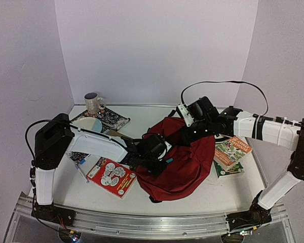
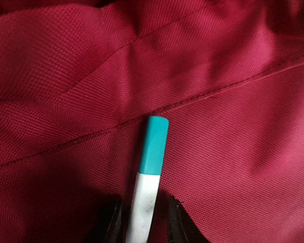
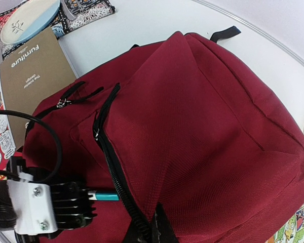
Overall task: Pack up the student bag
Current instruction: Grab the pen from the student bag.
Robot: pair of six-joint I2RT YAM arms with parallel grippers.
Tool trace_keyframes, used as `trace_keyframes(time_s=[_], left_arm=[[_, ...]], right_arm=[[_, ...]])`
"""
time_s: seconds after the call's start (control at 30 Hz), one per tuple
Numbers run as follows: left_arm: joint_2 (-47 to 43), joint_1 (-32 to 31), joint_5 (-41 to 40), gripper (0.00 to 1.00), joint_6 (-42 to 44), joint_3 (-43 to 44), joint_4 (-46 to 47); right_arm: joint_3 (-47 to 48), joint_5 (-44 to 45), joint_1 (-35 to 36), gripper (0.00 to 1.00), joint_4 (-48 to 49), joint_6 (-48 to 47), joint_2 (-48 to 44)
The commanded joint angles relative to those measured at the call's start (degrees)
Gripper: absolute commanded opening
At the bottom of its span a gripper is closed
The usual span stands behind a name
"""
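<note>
Over the student bag [image 1: 192,162], my left claw [image 2: 144,207] clamps a pen [image 2: 154,147], right claw [image 3: 152,229] pinching its zip [image 3: 111,167]; unopened fabric may deflect the pen.

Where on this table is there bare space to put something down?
Bare table runs along the near edge, between the comic book and the right arm's base, in front of the student bag. The back left, around mug, plate and patterned cloth, is crowded.
</note>
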Motion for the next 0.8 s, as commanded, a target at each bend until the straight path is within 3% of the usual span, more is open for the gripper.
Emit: trace_keyframes(time_s=[0.0,0.2,0.47,0.77], left_arm=[[1.9,-0.3,-2.3,0.22,-0.3,2.3,-0.7],[-1.9,-0.3,-2.6,0.00,-2.7,1.3,-1.1],[-8.7,0.3,3.1,0.00,-14.8,0.9,4.5],[-6.5,5.1,13.6,0.00,-32.2,-0.8,17.7]], right_arm=[[1.8,-0.3,0.7,0.00,-0.6,-0.4,-1.1],[2.2,-0.4,0.7,0.00,-0.6,-0.5,-1.3],[2.0,-1.4,1.0,0.00,-0.8,1.4,-1.6],[2.0,-1.1,1.9,0.00,-0.8,2.8,-2.8]])
